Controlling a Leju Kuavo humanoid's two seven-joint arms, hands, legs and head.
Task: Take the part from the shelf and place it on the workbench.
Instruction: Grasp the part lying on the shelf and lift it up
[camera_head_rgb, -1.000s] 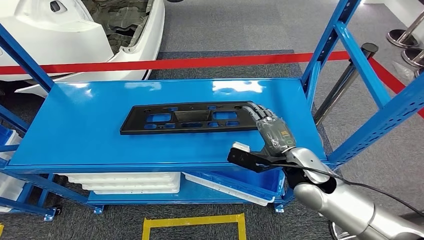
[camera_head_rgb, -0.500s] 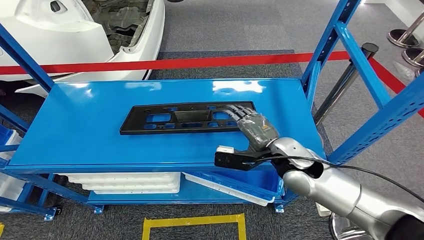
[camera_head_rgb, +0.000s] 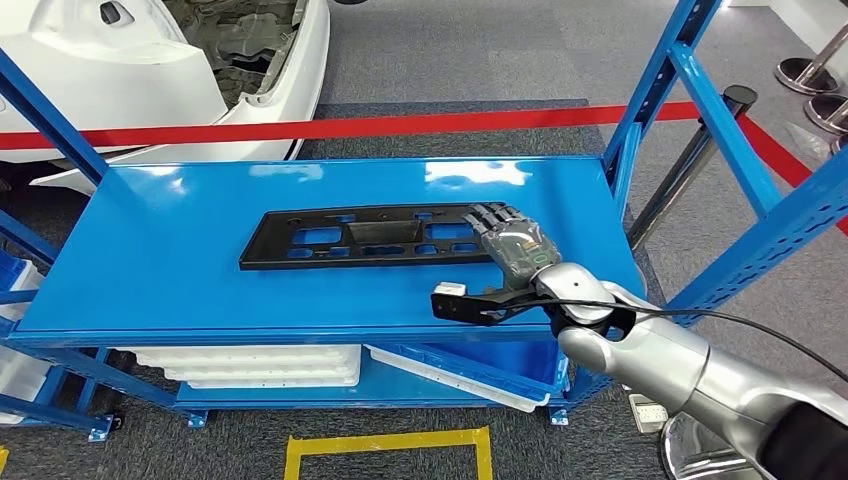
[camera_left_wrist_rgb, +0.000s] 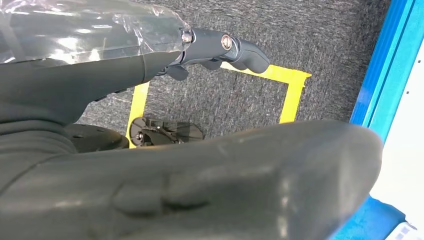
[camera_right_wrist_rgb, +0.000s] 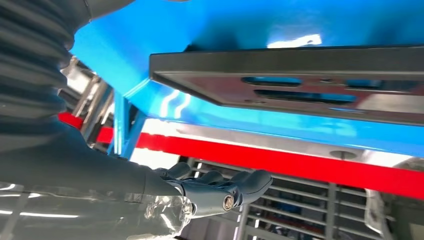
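Observation:
The part (camera_head_rgb: 360, 235) is a flat black plastic panel with several cut-outs, lying lengthwise on the blue shelf (camera_head_rgb: 180, 250). My right hand (camera_head_rgb: 515, 250) is over the panel's right end, fingers stretched across it and the thumb spread out toward the shelf's front edge. In the right wrist view the panel's end (camera_right_wrist_rgb: 300, 85) lies on the blue surface with a gap between it and my fingers (camera_right_wrist_rgb: 220, 187); nothing is gripped. My left hand (camera_left_wrist_rgb: 200, 150) hangs over the carpet with its fingers apart and holds nothing.
Blue uprights (camera_head_rgb: 660, 90) frame the shelf on the right. A red barrier band (camera_head_rgb: 350, 127) and a white car body (camera_head_rgb: 150, 60) lie behind it. White trays (camera_head_rgb: 250, 365) and a blue bin (camera_head_rgb: 480, 360) sit on the lower level. Yellow tape (camera_head_rgb: 390, 445) marks the floor.
My right hand has swung left from beside the panel's right end to over it, then eased back slightly. The panel has not moved.

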